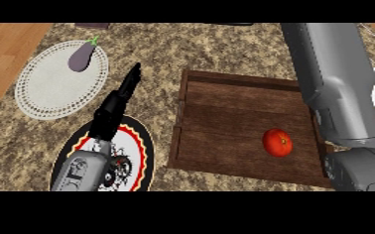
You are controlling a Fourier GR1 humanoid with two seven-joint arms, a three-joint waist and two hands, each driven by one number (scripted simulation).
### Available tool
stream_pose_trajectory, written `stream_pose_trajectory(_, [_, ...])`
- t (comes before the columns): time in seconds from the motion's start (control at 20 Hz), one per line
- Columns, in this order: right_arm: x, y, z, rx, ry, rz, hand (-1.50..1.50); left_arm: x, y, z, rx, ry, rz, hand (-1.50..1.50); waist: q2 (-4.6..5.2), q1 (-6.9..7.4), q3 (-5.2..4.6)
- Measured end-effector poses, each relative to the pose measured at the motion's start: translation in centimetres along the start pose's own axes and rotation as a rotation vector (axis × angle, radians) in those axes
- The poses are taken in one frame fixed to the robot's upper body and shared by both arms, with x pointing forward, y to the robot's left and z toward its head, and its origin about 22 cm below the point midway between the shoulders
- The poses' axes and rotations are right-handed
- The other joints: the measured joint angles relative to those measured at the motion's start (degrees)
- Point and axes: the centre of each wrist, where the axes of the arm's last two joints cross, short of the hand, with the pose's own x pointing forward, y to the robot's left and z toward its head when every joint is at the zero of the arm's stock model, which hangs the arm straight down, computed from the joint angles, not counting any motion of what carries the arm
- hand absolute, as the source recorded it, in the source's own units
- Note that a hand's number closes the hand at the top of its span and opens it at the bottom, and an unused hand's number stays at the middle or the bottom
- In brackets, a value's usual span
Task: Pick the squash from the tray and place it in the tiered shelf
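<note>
Speckled granite worktop (219, 44) carries your wooden tray (234, 99) holding a glossy red squash (278, 142). Your left robot hand (117, 104) stretches straight-fingered, released, over a black-rimmed plate (143, 148). Your right forearm (330, 79) hides its hand.

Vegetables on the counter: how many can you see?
2. A red tomato lies in the wooden tray, right of centre. A purple eggplant lies on the white mat at upper left. The big grey right forearm may hide more.
</note>
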Motion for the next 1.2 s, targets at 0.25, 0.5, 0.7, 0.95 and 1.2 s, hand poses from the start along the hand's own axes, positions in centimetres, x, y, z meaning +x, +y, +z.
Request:
stream_pose_trajectory(0.25, [0.9,-0.9,-1.7,-0.12,-0.001,0.047,1.5,-0.1,0.9,-0.1,0.016,0.008,-0.001,0.0,-0.01,-0.48,0.02])
stream_pose_trajectory(0.5, [1.7,-2.4,-3.7,-0.193,0.021,0.07,1.5,0.0,0.8,0.0,0.021,0.008,-0.002,0.0,-0.16,-0.83,0.09])
stream_pose_trajectory(0.7, [1.9,-3.3,-5.3,-0.247,0.037,0.091,1.5,0.0,0.8,0.2,0.019,0.012,0.003,0.0,-0.24,-1.15,0.12])
stream_pose_trajectory(0.95, [2.1,-4.4,-7.1,-0.312,0.052,0.122,1.5,0.0,0.5,0.2,0.026,0.013,0.004,0.0,-0.27,-1.49,0.14])
stream_pose_trajectory(1.2, [1.7,-4.7,-8.7,-0.343,0.056,0.161,1.5,0.0,1.0,0.4,0.031,0.015,0.008,0.0,-0.33,-1.75,0.16])
